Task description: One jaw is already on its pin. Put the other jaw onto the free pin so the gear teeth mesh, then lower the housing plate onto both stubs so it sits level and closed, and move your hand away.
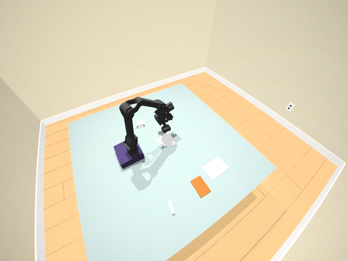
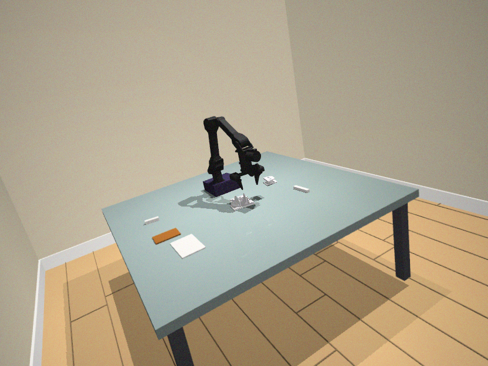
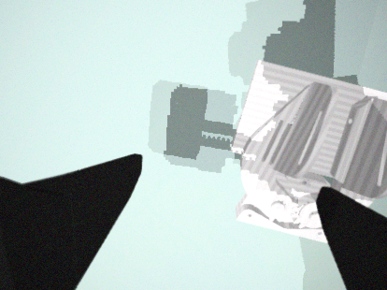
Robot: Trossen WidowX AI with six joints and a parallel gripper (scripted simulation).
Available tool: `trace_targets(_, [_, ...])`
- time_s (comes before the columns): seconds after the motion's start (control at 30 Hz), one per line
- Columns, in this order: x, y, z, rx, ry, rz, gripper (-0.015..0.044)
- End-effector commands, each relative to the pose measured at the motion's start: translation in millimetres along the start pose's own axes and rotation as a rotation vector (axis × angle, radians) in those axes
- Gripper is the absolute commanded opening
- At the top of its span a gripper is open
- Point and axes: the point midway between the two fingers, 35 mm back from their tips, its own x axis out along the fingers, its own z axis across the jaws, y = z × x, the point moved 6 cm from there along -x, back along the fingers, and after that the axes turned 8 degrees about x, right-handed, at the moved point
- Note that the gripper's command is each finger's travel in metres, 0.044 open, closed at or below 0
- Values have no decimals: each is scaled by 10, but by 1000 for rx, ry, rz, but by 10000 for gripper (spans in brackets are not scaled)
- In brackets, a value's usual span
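The white ribbed base lies on the table. Two pale jaws stand on it side by side; in the wrist view they are the left jaw and the right jaw. Round shapes show at their near ends; whether teeth mesh, and how the jaws sit on the pins, I cannot tell. My gripper is wide open and empty, above the base and off to one side. Its right finger overlaps the base's near end in the wrist view. A small white raised piece, apparently the housing plate, stands apart from the base.
An orange plate, a white square and a white bar lie away from the base. Another white bar lies beyond the raised piece. My arm stands on a purple block.
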Motion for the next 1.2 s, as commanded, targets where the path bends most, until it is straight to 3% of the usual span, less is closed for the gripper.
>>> trace_targets(0.0, [-30,54,145,-89,-3,-4,440])
trace_targets(1.17, [-190,824,1184,-876,-23,-2,440])
